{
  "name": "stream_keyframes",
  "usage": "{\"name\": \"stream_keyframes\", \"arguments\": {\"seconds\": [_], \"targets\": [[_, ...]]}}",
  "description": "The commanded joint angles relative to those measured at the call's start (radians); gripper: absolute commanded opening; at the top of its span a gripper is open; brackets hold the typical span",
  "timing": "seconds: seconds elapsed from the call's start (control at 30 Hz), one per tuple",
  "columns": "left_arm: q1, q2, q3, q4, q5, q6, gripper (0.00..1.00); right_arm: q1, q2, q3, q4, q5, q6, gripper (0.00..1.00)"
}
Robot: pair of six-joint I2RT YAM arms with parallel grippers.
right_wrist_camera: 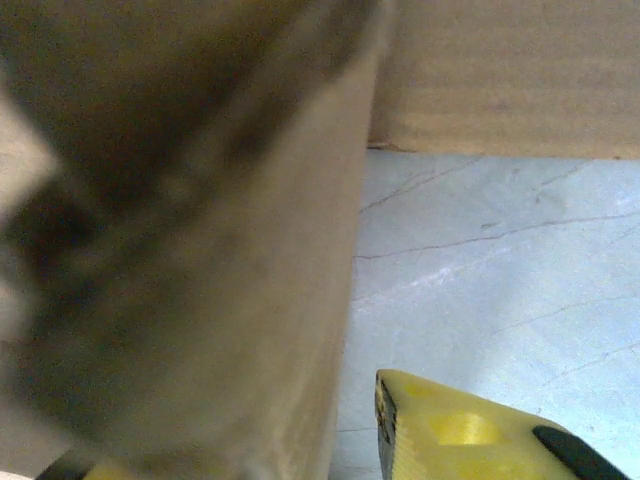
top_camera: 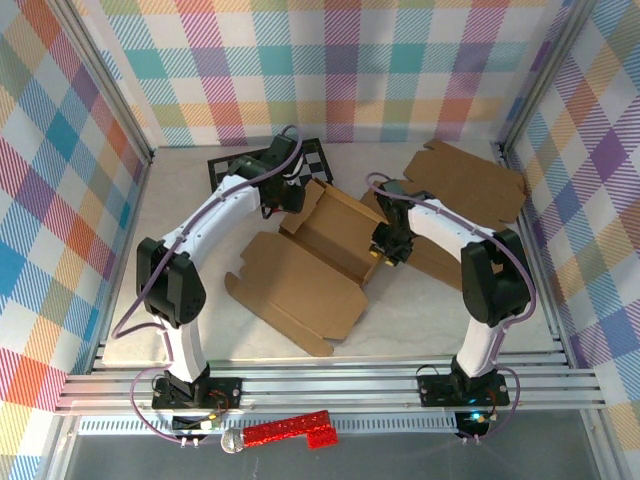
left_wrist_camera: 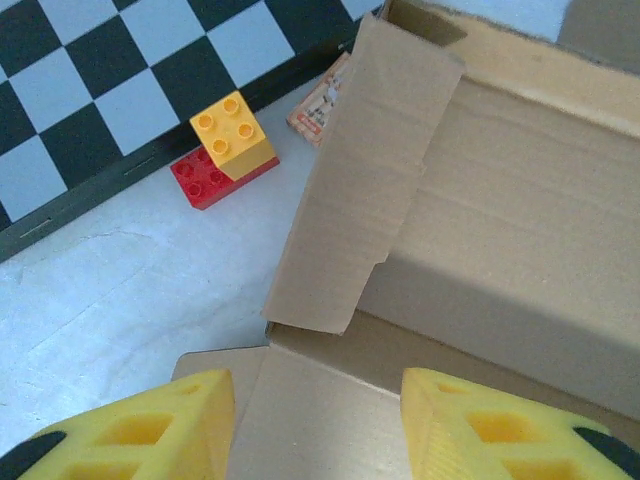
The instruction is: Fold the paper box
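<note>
No text can be read; a printed slip [left_wrist_camera: 318, 100] ahead of the left gripper [left_wrist_camera: 318, 430] bears possibly lettering, too blurred.

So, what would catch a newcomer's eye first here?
The half-folded brown cardboard box in the middle of the table, left arm and right arm reaching onto it. Next, the yellow-on-red toy brick stack beside the black-and-white checkerboard, and the glittery red microphone outside the near rail.
</note>
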Motion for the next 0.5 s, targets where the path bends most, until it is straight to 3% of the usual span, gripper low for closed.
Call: {"name": "stream_keyframes", "arguments": {"seconds": [0.0, 0.27, 0.47], "targets": [[0.052, 0.089, 0.019, -0.016, -0.004, 0.043, 0.47, -0.01, 0.038, 0.04, -0.026, -0.032, -0.03, 0.29], [0.087, 0.267, 0.156, 0.052, 0.094, 0.09, 0.45, -0.018, 0.085, 0.07, -0.051, -0.037, -0.097, 0.24], [0.085, 0.32, 0.155, 0.116, 0.151, 0.103, 0.42, -0.022, 0.121, 0.114, -0.071, -0.044, -0.115, 0.19]]}}
